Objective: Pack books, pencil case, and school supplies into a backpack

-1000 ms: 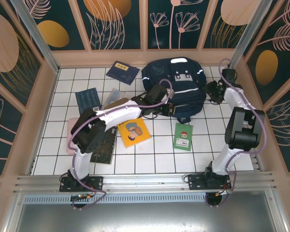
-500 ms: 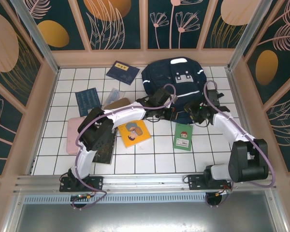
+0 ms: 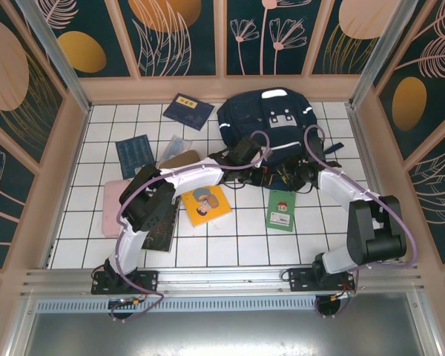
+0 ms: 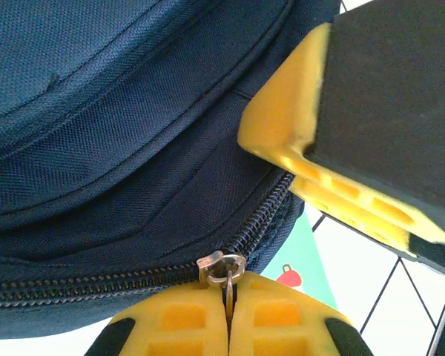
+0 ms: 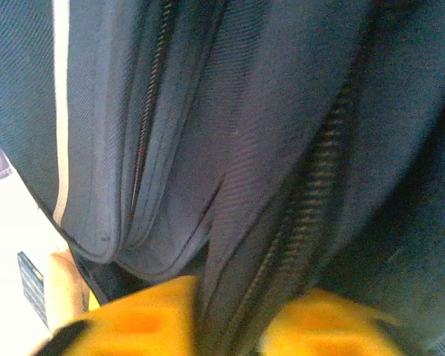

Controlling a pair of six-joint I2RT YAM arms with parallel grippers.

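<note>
We note nothing packed yet: backpack (image 3: 271,122) zipped, books (image 3: 205,202) on the bench (image 3: 237,237). Left end effector (image 4: 228,311) pinches the zipper pull (image 4: 224,268); right end effector (image 5: 230,319) narrow on backpack fabric.

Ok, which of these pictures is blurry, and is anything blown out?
Right wrist: soft all over, backpack weave and yellow fingers smeared, table at lower left blown white. Left wrist: crisp on the zipper pull. Top external: sharp, evenly lit, soft shadows.
</note>
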